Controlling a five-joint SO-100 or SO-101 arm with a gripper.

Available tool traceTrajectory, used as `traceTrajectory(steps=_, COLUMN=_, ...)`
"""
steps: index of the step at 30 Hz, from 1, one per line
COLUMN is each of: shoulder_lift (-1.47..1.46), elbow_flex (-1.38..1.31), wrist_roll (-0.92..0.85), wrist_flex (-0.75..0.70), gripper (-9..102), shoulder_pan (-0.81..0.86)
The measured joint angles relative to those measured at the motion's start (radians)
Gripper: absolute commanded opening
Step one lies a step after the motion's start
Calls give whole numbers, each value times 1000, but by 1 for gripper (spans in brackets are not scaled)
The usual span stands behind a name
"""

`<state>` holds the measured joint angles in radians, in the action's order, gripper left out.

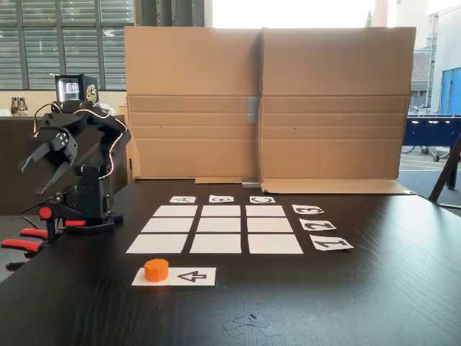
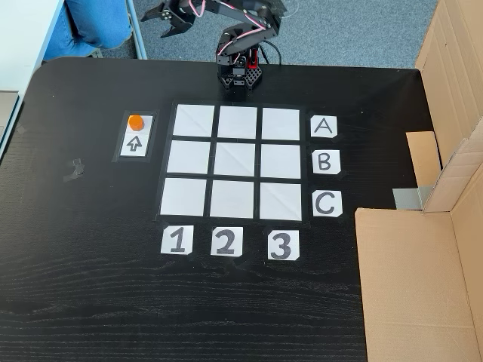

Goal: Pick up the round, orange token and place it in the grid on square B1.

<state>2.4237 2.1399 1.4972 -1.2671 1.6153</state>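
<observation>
On the white arrow strip (image 1: 175, 276), at the end the black arrow is pointing to, the little orange token (image 1: 156, 269) is sitting by itself, with nothing touching it. In the fixed view from above, the token (image 2: 135, 121) is lying at the top of the strip (image 2: 136, 136), just left of the grid (image 2: 236, 162).

The grid (image 1: 215, 229) is lying flat on the dark tabletop (image 1: 374, 295), nine white paper squares in three rows. Cards with A, B and C are sitting along its right side in the view from above, and cards with 1, 2 and 3 are sitting below it. Square B1 (image 2: 188, 157) is the middle square of the left column there, in line with the B card (image 2: 324, 161) and the 1 card (image 2: 178, 240). It is bare, and the token is lying near it but apart from it.

The black robot arm (image 1: 86, 166) is standing at the tabletop's edge, folded up. Its pincer (image 1: 45, 164) is hanging in the air past the edge, away from the token, with its two fingers spread apart and holding nothing.

A brown cardboard wall (image 1: 266, 101) is standing behind the grid.
</observation>
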Motion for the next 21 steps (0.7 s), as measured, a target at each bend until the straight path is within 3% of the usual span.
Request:
traceTrajectory(steps=9, shoulder_lift=-285, elbow_flex=-331, wrist_roll=6, wrist_flex=-256, gripper=44, shoulder_pan=-87)
traceTrajectory(steps=21, shoulder_lift=-552, elbow_flex=-483, wrist_roll=-28, wrist_flex=-302, gripper=45, shoulder_pan=-187)
